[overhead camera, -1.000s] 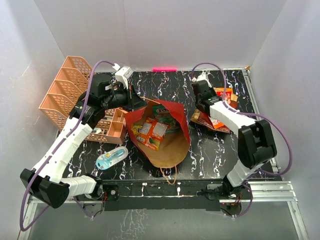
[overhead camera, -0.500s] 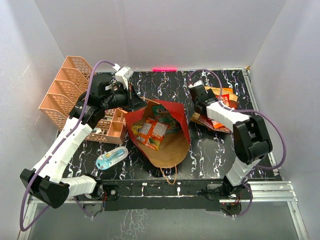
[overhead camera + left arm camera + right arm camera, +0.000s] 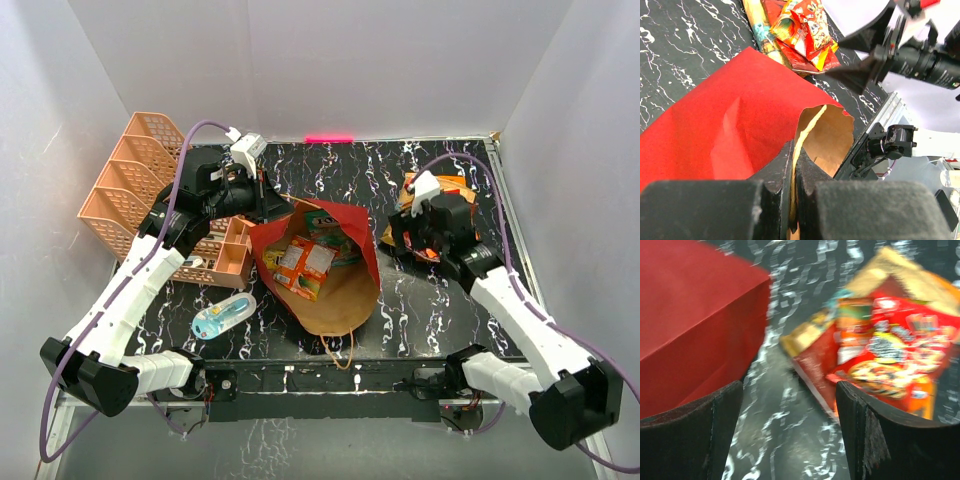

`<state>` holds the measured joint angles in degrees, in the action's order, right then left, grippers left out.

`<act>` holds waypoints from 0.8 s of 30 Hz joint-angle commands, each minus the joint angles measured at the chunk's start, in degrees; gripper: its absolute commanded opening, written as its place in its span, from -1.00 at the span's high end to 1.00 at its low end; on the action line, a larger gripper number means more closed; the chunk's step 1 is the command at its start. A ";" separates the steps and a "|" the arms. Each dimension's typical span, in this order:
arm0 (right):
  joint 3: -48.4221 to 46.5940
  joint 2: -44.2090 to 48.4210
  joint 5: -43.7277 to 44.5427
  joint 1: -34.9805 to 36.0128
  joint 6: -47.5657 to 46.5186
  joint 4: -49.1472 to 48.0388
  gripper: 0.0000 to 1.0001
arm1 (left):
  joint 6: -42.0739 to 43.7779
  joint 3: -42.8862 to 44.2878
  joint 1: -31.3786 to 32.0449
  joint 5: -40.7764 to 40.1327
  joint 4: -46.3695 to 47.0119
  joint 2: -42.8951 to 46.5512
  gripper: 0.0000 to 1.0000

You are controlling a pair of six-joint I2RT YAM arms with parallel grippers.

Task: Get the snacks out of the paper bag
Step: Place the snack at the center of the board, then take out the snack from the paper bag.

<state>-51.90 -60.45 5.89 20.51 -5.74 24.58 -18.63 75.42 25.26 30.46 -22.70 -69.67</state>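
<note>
Remaining inside: several snacks (image 3: 302,262), orange and green packets, lie in the paper bag (image 3: 335,300) at mid-surface.
Already out: a pile of packets (image 3: 885,350) near the surface's far right corner, beside the bag.
Left end effector (image 3: 794,150): clamped on the bag's rim, holding the mouth up.
Right end effector (image 3: 789,395): fingers spread, empty, beside the pile.
Progress: judged roughly halfway.

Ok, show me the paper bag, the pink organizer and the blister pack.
paper bag (image 3: 340,300), top view, on its brown inner wall.
pink organizer (image 3: 148,135), top view, on the mesh wall of its far compartment.
blister pack (image 3: 222,316), top view, on its middle.
</note>
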 commanded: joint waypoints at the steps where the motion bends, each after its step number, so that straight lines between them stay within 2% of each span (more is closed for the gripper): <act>1: 4.39 5.68 -23.49 0.57 1.99 -5.45 -0.53 | -0.18 0.78 -0.12 0.49 0.91 1.00 1.00; 4: 3.65 9.90 -30.02 4.12 -1.55 -7.29 -0.51 | -0.09 1.25 -0.12 0.27 0.66 0.98 1.00; 8: 1.33 12.56 -29.36 13.26 -6.32 -8.81 -0.51 | -0.08 1.67 -0.12 0.17 0.59 0.85 1.00; 13: -0.52 10.47 -29.10 27.08 -11.94 -11.02 -0.46 | -0.51 1.66 -0.12 0.22 0.68 0.88 1.00; 15: -0.34 8.04 -25.92 33.97 -15.44 -11.86 -0.45 | -0.53 1.67 -0.13 0.16 0.49 0.97 1.00; 19: -1.47 -0.02 -13.37 45.05 -20.59 -12.19 -0.47 | -0.44 1.79 -0.12 -0.18 -0.04 1.34 1.00; 24: -2.26 -10.66 -3.45 47.60 -24.56 -11.95 -0.51 | -0.31 2.06 -0.12 -0.23 -0.33 1.38 1.00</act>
<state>-51.66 -66.06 -9.02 67.46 -24.88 14.81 -18.92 75.42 25.26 30.41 -22.79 -69.67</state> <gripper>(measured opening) 0.739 0.007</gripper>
